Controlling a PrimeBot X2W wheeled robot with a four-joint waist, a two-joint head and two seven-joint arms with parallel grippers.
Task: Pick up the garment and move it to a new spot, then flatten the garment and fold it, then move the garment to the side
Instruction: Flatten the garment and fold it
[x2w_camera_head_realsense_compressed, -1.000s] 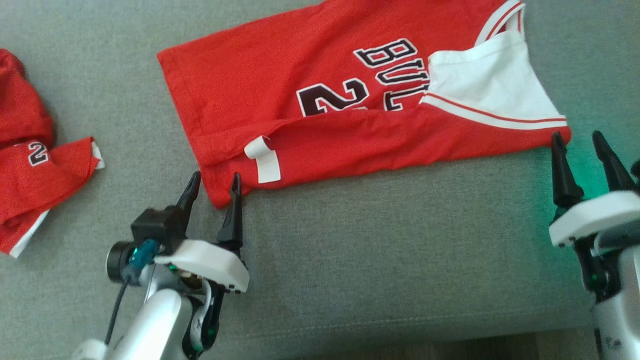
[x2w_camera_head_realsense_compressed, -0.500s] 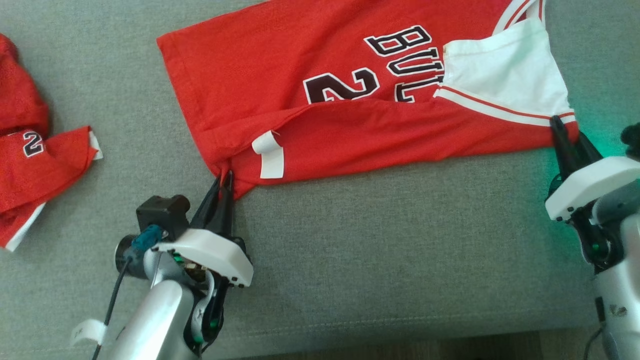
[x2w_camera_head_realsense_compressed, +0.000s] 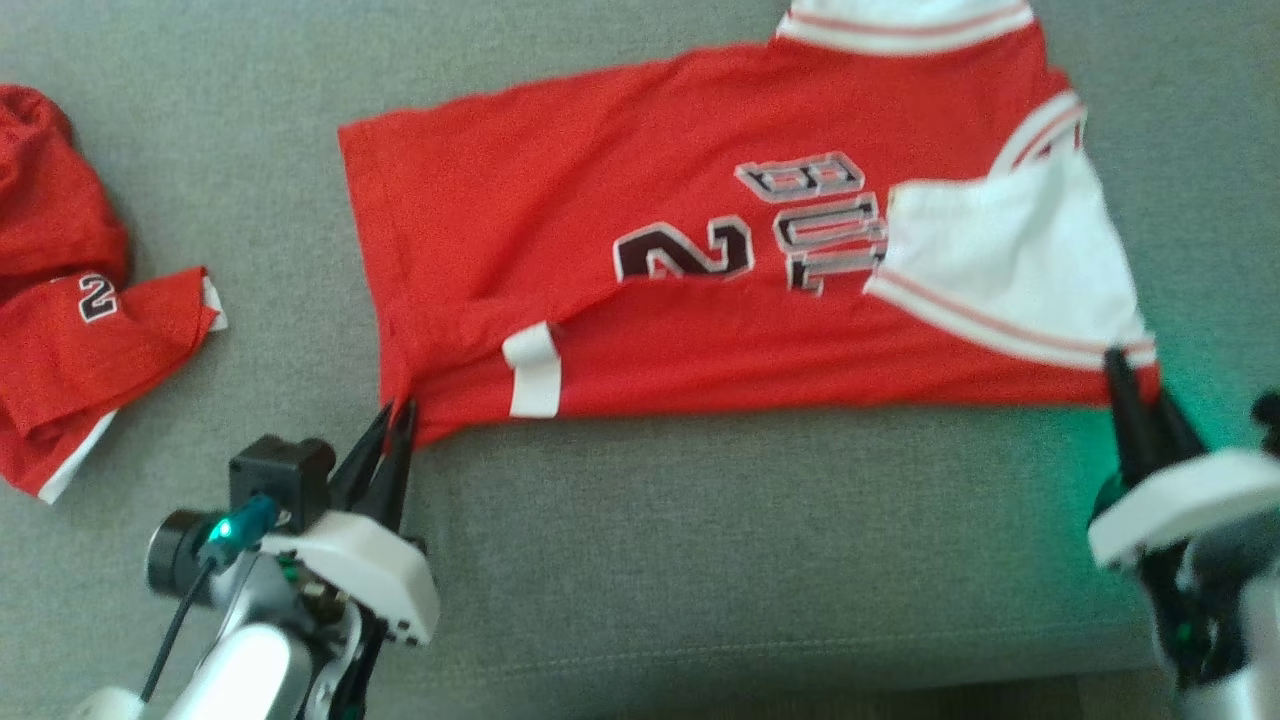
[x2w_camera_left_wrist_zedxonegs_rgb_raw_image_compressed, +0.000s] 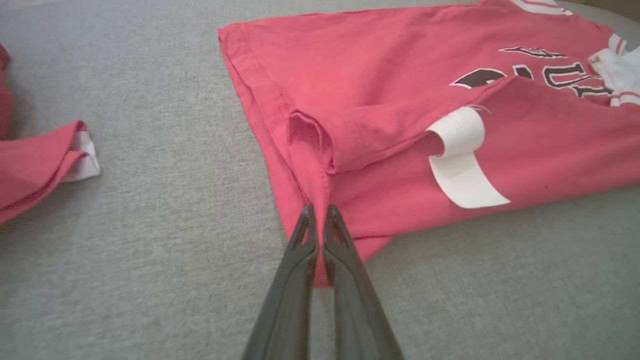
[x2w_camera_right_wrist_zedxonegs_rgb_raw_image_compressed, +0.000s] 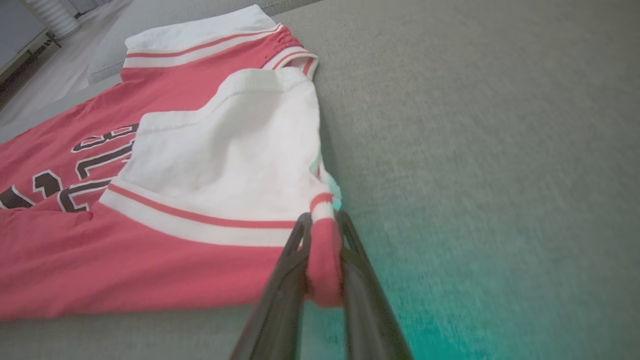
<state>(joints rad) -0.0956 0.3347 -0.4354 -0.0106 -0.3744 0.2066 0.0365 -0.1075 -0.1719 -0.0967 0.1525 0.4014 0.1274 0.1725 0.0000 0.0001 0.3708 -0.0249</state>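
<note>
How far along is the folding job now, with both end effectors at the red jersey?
Done: the red jersey lies spread on the grey surface, one long side folded partly over the number. In hand: the left end effector is shut on the hem corner, the right end effector on the shoulder corner. Left: finishing the fold, then moving it aside.

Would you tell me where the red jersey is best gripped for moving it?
The two near corners of the red jersey, coming in low from the robot's side: it lies flat, folded, with that edge free. The left pincer and right pincer are shut there.
</note>
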